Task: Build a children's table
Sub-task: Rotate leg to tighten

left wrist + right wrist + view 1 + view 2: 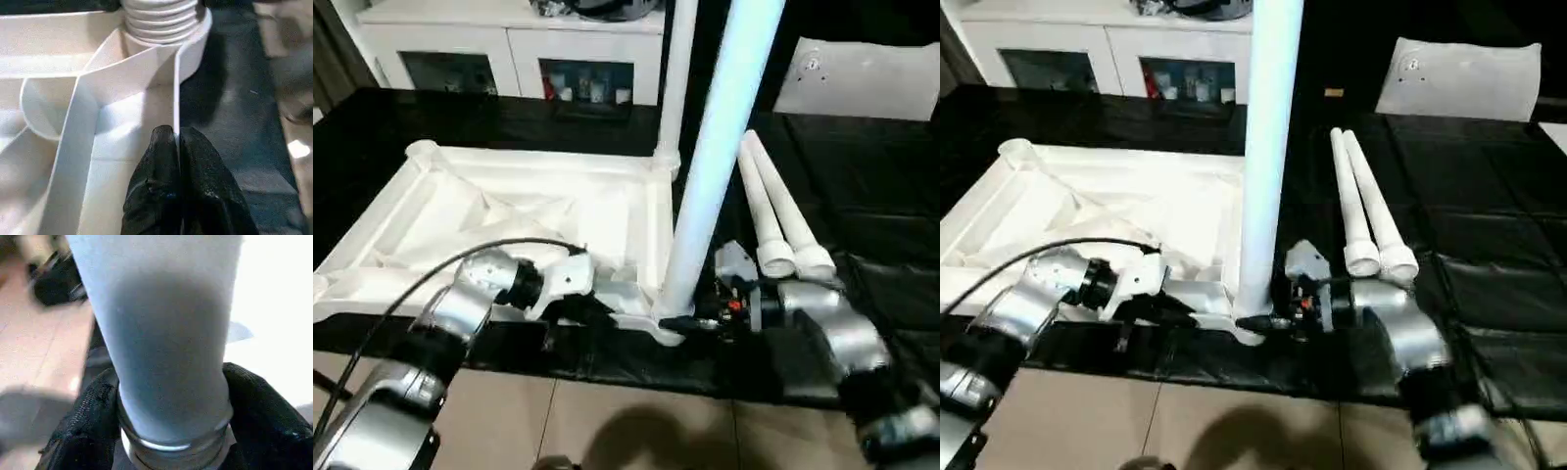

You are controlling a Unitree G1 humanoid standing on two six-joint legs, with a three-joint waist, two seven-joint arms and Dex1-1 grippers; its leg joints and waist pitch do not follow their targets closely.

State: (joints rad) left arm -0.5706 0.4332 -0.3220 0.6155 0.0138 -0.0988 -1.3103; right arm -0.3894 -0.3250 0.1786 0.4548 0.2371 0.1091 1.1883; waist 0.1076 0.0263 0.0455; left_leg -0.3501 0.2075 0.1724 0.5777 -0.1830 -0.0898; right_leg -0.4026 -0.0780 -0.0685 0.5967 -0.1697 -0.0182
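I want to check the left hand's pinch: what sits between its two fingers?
The tabletop's thin side wall runs between the left gripper's black fingers, seen in the left wrist view.

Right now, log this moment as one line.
left gripper: shut on white plastic tabletop rim | right gripper: around upright white tube leg at near corner socket

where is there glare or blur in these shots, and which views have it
Left eye view: the upright white plastic tube leg glows bluish, and the white ribbed plastic tabletop is washed out. Right wrist view: bright white glare beside the leg, floor behind blurred, the right hand around the leg's base. Left wrist view: the left hand is sharp on a rib, the far floor is soft.
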